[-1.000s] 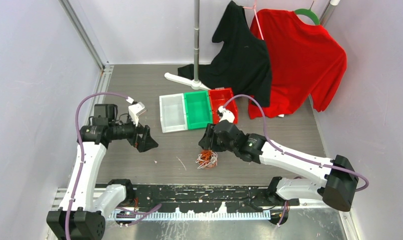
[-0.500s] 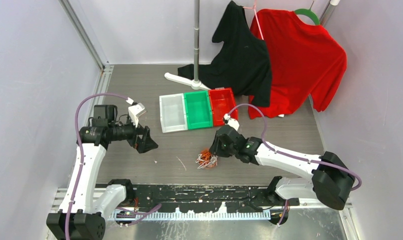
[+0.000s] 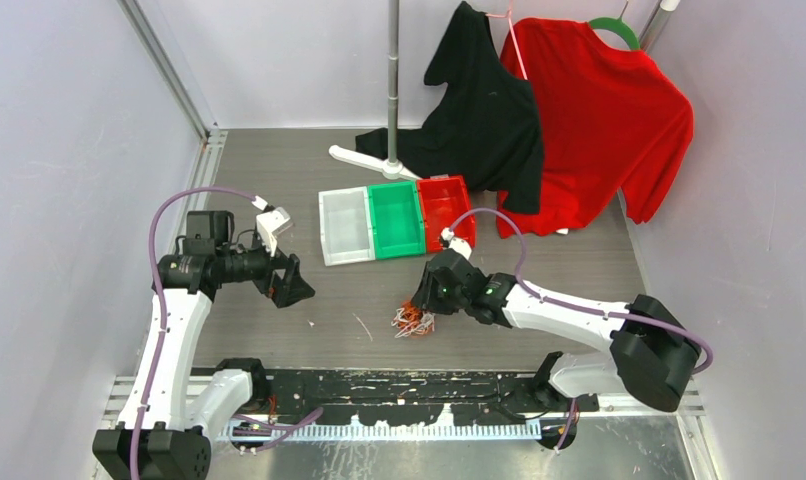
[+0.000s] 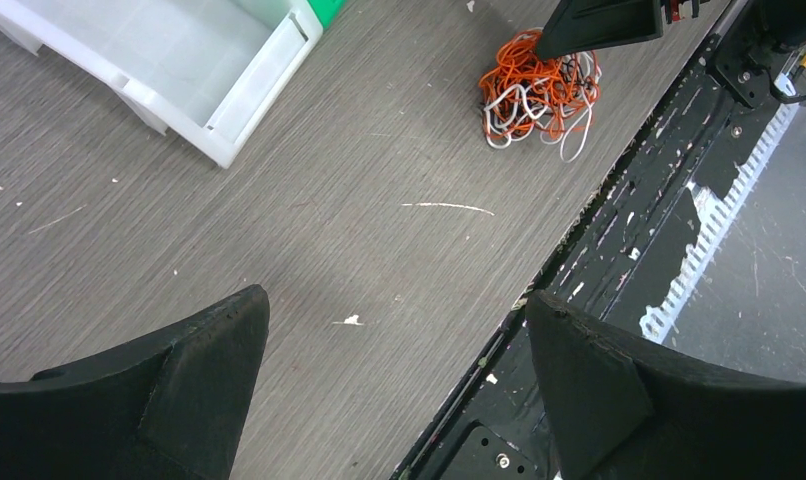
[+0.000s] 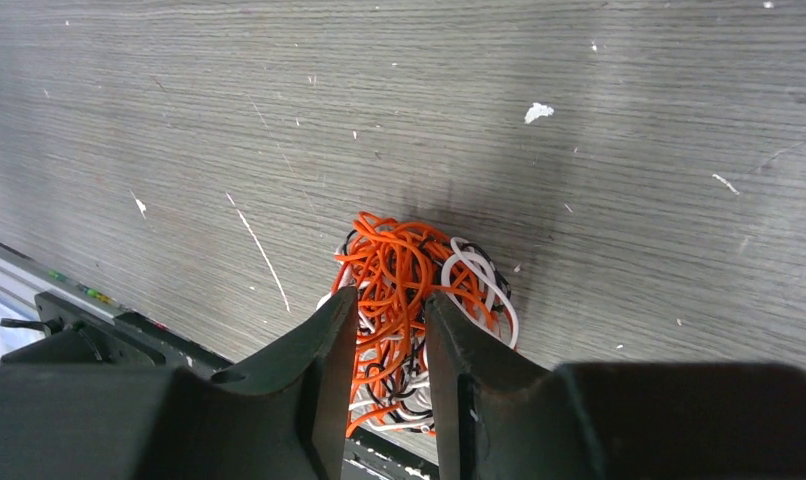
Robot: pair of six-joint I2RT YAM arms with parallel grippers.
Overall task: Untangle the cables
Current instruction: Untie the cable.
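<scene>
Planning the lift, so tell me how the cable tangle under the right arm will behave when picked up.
Probably floppy: the cable tangle is thin looped strands, so it should sag and trail from the right jaws. Likely light: fine wire in a small heap. It may lift as one clump, since orange, white and black loops interlock.

- Soft, even light comes from above; the top view is bright.
- In the right wrist view a soft shadow lies on the table [image 5: 579, 120] just beyond the cables [image 5: 399, 265].
- The right gripper [image 5: 389, 300], near the lens, is dark and slightly blurred.
</scene>
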